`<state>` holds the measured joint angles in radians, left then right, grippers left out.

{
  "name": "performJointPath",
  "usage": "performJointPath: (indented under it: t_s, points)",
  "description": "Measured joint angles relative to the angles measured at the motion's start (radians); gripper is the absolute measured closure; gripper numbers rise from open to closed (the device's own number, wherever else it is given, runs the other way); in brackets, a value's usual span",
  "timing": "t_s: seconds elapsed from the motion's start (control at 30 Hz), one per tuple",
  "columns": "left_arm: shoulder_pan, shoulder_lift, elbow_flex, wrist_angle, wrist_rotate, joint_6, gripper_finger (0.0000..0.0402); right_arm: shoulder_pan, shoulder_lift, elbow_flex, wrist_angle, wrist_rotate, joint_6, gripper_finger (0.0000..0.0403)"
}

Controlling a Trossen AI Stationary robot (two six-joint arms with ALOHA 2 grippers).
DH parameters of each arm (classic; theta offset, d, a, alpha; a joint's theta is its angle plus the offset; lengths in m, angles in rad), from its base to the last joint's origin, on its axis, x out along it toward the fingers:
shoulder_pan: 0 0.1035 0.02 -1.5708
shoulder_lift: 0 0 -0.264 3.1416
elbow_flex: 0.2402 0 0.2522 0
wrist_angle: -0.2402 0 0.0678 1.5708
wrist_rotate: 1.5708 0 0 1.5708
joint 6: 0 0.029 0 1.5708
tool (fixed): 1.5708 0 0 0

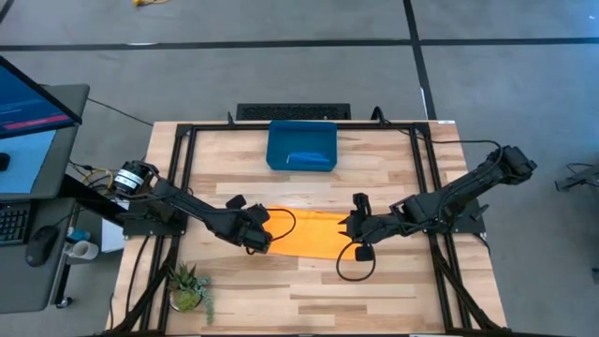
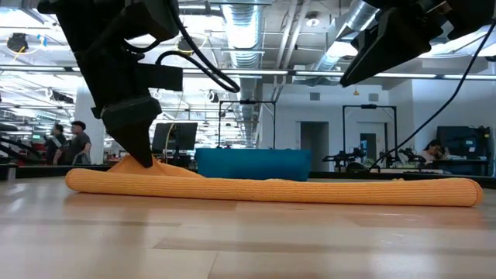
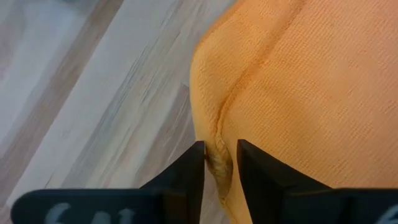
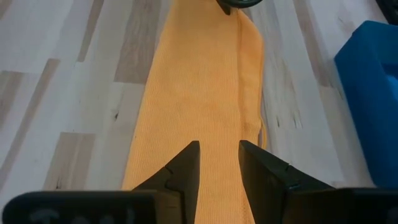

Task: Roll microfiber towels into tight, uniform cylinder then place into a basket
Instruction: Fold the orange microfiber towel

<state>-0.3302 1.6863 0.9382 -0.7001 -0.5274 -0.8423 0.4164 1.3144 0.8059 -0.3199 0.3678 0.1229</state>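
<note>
One orange towel [image 1: 314,233] lies folded on the desk [image 1: 309,290]. One basket [image 1: 301,145] holds one blue towel [image 1: 309,157]. Left pincer [image 3: 221,163] straddles the towel's edge, parted; right pincer [image 4: 219,163] released above it.

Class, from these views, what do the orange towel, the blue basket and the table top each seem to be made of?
Orange towel: soft woven cloth, probably microfiber; fine ribbed weave, stitched hem, matte.
Blue basket: likely moulded plastic; smooth walls, rounded corners, slight sheen.
Table top: light wood planks, or wood-look laminate; visible grain and board joints, with a smooth, faintly reflective finish.
</note>
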Motion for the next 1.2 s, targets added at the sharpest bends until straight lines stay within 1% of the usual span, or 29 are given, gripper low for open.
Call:
performJointPath:
  t_s: [0.2, 0.4, 0.57, 0.73, 0.87, 1.0, 1.2]
  points:
    - [0.000, 0.000, -0.001, -0.084, -0.030, -0.019, 0.0299, 0.000, 0.000, 0.000, 0.000, 0.000, 0.000, 0.0270]
    - [0.000, 0.000, -0.001, -0.080, -0.035, -0.015, 0.0282, 0.000, 0.000, 0.000, 0.000, 0.000, 0.000, 0.0271]
    - [0.000, 0.000, -0.001, -0.068, -0.035, -0.015, 0.0281, 0.000, 0.000, 0.000, 0.001, 0.000, 0.000, 0.0270]
    - [0.000, 0.000, -0.001, -0.064, -0.034, -0.015, 0.0290, 0.000, 0.000, 0.000, 0.001, 0.000, 0.000, 0.0270]
    - [0.001, 0.001, -0.038, 0.008, -0.026, -0.015, 0.0303, 0.000, 0.000, 0.000, 0.001, 0.000, 0.000, 0.0271]
    - [0.007, 0.002, -0.052, 0.014, -0.015, -0.007, 0.0314, 0.000, 0.000, 0.000, 0.002, 0.000, 0.000, 0.0270]
    - [0.007, 0.002, -0.019, 0.019, -0.017, 0.030, 0.0349, 0.000, 0.000, 0.000, 0.002, 0.000, 0.000, 0.0270]
